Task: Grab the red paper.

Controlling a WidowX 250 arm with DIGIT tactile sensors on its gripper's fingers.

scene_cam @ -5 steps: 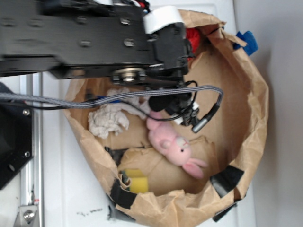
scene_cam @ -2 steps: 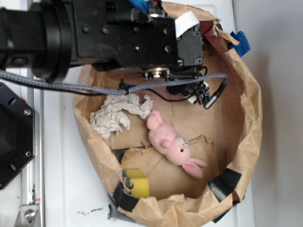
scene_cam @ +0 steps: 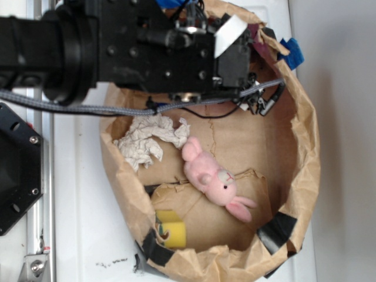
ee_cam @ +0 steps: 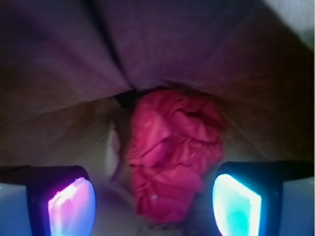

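Where the brown paper bag (scene_cam: pixel 305 147) folds into its far corner, lies the red paper (ee_cam: pixel 174 155), crumpled, straight ahead of the claw (ee_cam: pixel 155 201) and reaching down between its two lit fingers (ee_cam: pixel 236 204). Spread wide, touching nothing, gripping nothing. Hidden under the black arm (scene_cam: pixel 147 50) from outside. Farther back: off-white paper wad (scene_cam: pixel 150 138), pink plush rabbit (scene_cam: pixel 211 176), on the bag's bottom.

The exterior view is bright, evenly lit and slightly soft. The wrist view is dim, blurred and purple-tinted; glowing pads (ee_cam: pixel 69 204) flare pink and cyan, softly lighting the red paper (ee_cam: pixel 172 152).
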